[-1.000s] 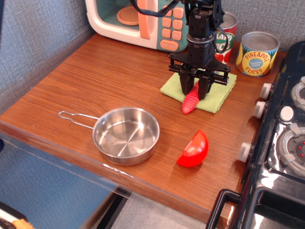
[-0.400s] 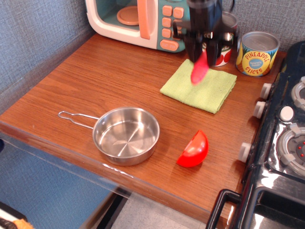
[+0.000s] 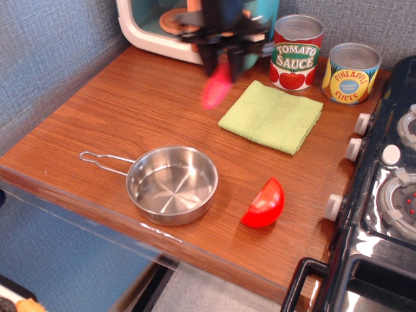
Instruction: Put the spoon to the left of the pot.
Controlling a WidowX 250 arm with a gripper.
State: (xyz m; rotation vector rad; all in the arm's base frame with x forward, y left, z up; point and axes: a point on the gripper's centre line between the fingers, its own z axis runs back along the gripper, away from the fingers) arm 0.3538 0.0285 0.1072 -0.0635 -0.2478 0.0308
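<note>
My gripper (image 3: pixel 223 60) is blurred, high over the back of the counter in front of the toy microwave. It is shut on the spoon (image 3: pixel 215 88), whose red-pink ribbed handle hangs down from the fingers; the metal bowl is hidden. The pot (image 3: pixel 171 184), a shallow shiny steel pan, sits near the front edge with its wire handle (image 3: pixel 104 161) pointing left. The spoon is in the air, well behind and a little right of the pot.
A green cloth (image 3: pixel 272 116) lies right of the gripper. A tomato sauce can (image 3: pixel 296 52) and a pineapple can (image 3: pixel 351 73) stand at the back. A red half-round piece (image 3: pixel 265 203) lies right of the pot. A toy microwave (image 3: pixel 169 23) is at the back left, a stove (image 3: pixel 383 195) at the right.
The gripper lifted the spoon off the green cloth and carried it up and to the left, from over the cloth to in front of the microwave.
</note>
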